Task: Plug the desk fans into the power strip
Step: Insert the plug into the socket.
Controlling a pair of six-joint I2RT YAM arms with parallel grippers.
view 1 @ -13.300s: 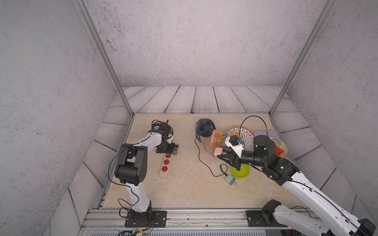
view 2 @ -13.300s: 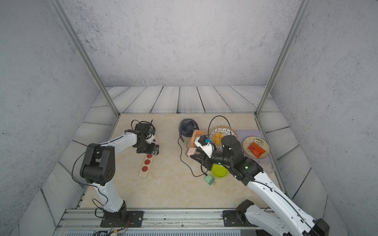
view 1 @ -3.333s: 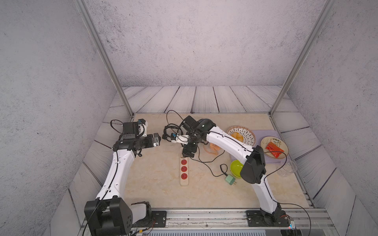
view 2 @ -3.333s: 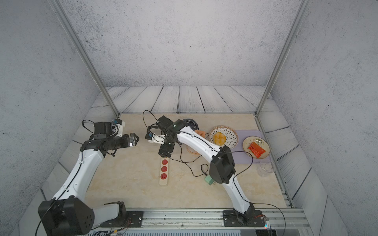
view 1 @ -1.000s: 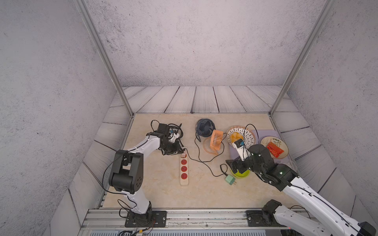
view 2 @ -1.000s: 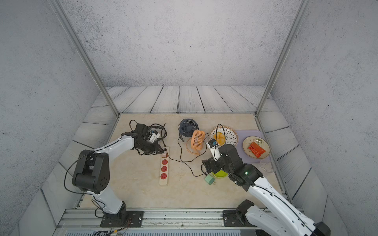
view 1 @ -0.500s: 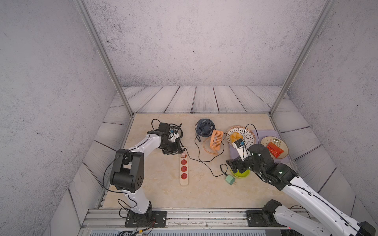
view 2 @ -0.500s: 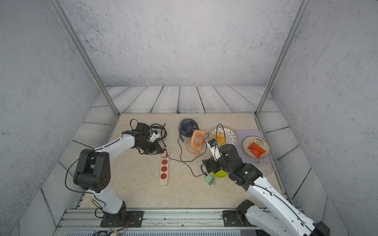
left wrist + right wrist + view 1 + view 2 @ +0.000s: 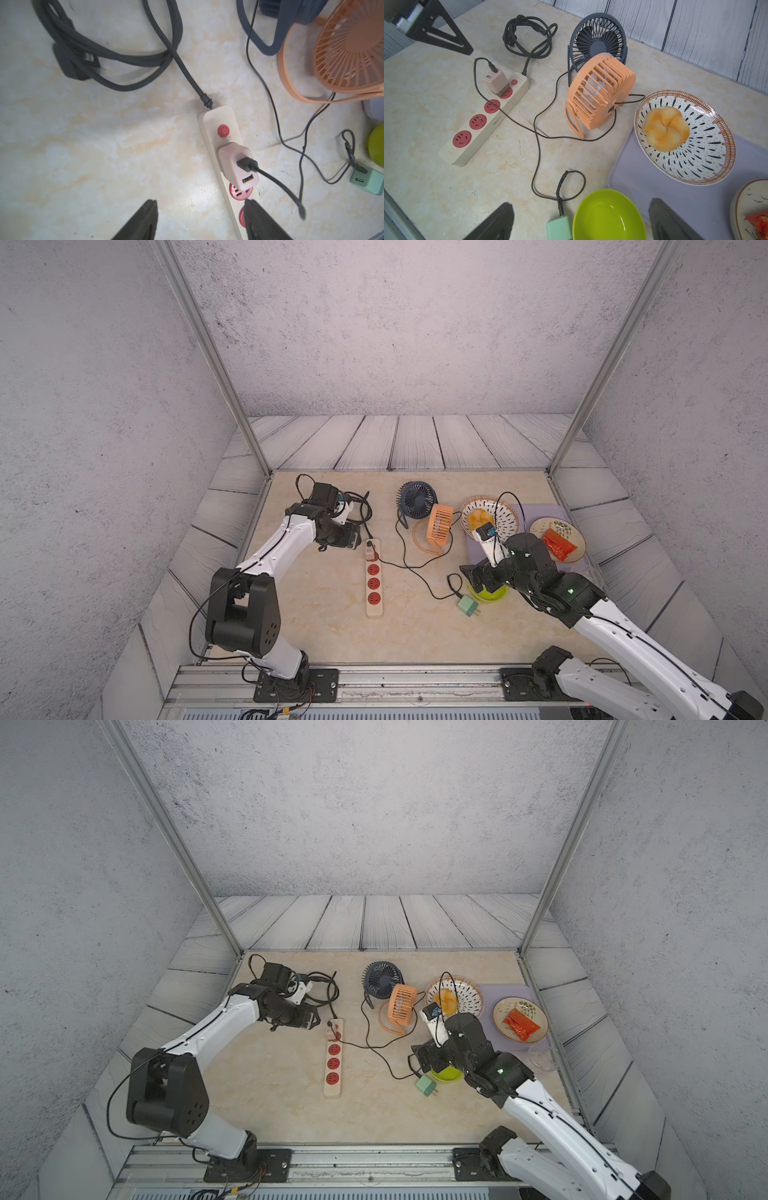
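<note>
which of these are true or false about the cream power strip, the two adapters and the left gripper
1. The pale pink cube adapter sits in the socket of the long cream power strip nearest its red button. True.
2. The mint-green cube adapter is plugged into the strip. False: it lies loose beside the lime-green bowl.
3. The left gripper is shut on the pink adapter. False: it is open, empty.
4. Three round red sockets stand free. True.

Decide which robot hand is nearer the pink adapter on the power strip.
Left. The left hand is open close beside the pink adapter on the power strip; the right hand is across the table, above the green bowl.
</note>
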